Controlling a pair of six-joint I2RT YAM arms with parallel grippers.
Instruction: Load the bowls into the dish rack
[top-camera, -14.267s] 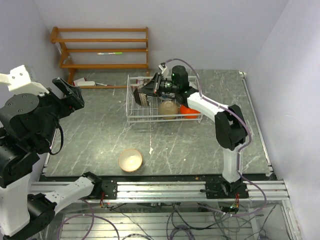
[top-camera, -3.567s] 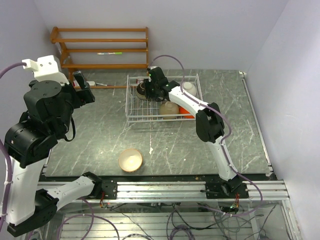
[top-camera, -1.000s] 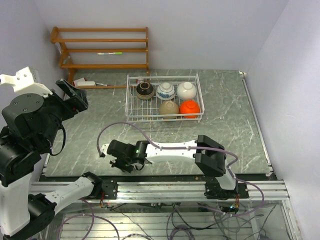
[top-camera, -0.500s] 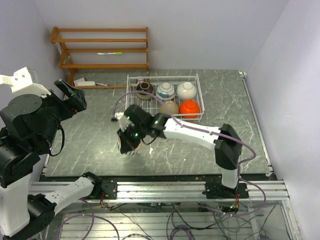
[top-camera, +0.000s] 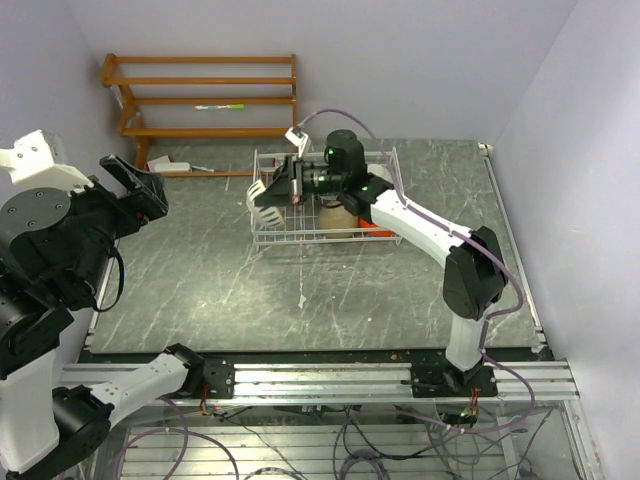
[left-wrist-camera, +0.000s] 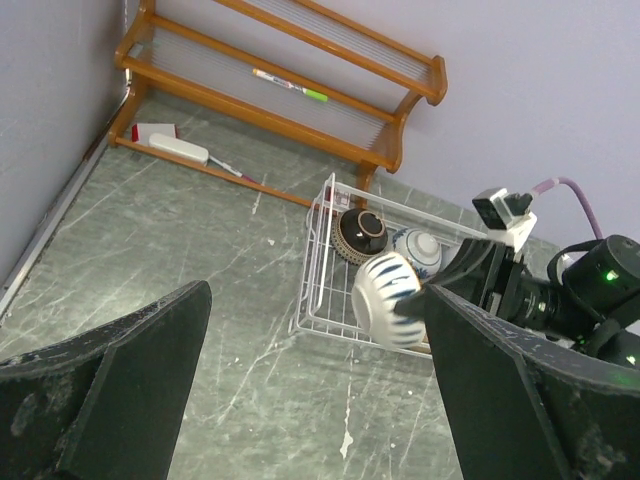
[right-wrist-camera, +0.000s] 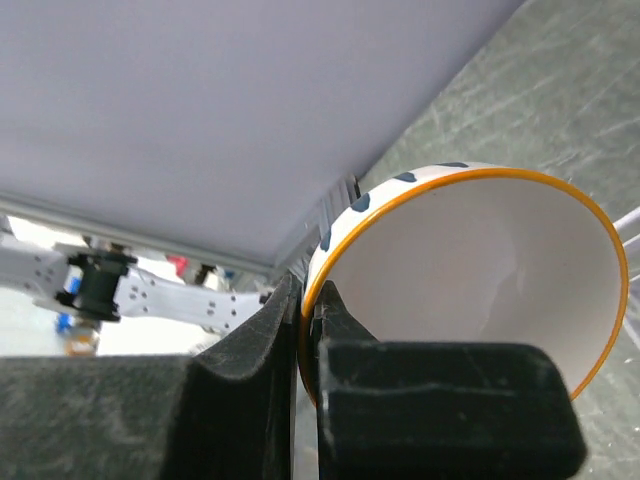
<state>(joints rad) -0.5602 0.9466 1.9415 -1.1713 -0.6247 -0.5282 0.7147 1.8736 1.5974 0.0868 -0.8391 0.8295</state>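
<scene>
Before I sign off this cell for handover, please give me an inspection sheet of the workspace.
Surface: dark marbled table, pale scratches.
Job's things: spotted bowl held tilted over the dish rack's left part; dark bowl and blue-patterned bowl inside it; others mostly behind the arm.
Clutter: flat white object by the wooden shelf's foot; pen-like stick on one slat.
End effectors: left end effector open, empty; right end effector shut on the spotted bowl's rim.
Cables: purple cable looping off the right wrist; wiring below the near rail.
Surroundings: wooden shelf in the far-left corner, plain walls.
</scene>
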